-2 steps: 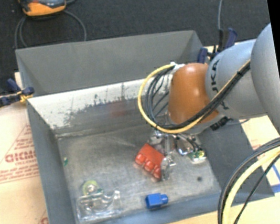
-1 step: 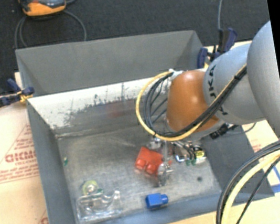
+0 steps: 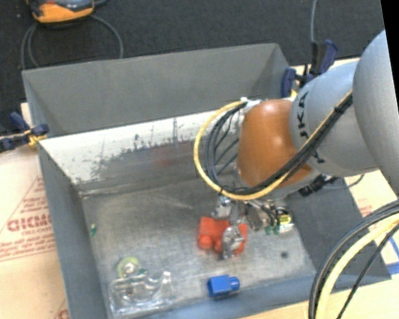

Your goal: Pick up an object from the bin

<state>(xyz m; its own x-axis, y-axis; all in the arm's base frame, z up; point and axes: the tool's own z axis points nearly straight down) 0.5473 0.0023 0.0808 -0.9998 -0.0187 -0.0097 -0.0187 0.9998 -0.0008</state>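
Observation:
My gripper [image 3: 234, 241] is down near the bin floor, right of the middle, under the orange wrist cover. A red-orange blocky thing [image 3: 211, 232] lies right against its metal fingers, on their left side and partly behind them. I cannot see whether the fingers close on it. A small blue cylinder [image 3: 223, 286] lies on the floor just below the gripper, near the front wall. A small green and white piece [image 3: 279, 223] sits close on the gripper's right.
A clear plastic bag with a round yellowish piece [image 3: 136, 285] lies in the front left corner. A tiny green speck [image 3: 93, 228] is by the left wall. The arm and its cables cover the bin's right side.

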